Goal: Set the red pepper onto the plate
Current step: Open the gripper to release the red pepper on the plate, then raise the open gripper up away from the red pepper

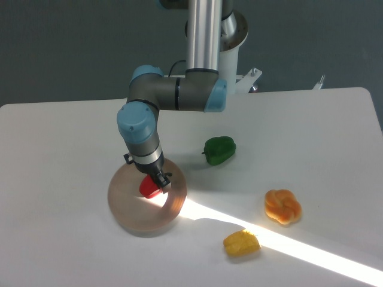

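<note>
The red pepper (148, 188) sits low over the middle of the plate (128, 209), a thick round grey-beige disc at the table's front left. My gripper (155, 185) reaches straight down onto the pepper, its fingers on either side of it. The wrist hides most of the fingers, and whether they still press on the pepper or stand slightly apart is unclear. I cannot tell if the pepper rests on the plate's top or hangs just above it.
A green pepper (219, 149) lies right of the plate, behind it. An orange bun-like piece (282, 206) and a yellow lumpy piece (242, 244) lie at the front right, on either side of a bright strip of sunlight. The arm's base column (203, 36) stands at the back.
</note>
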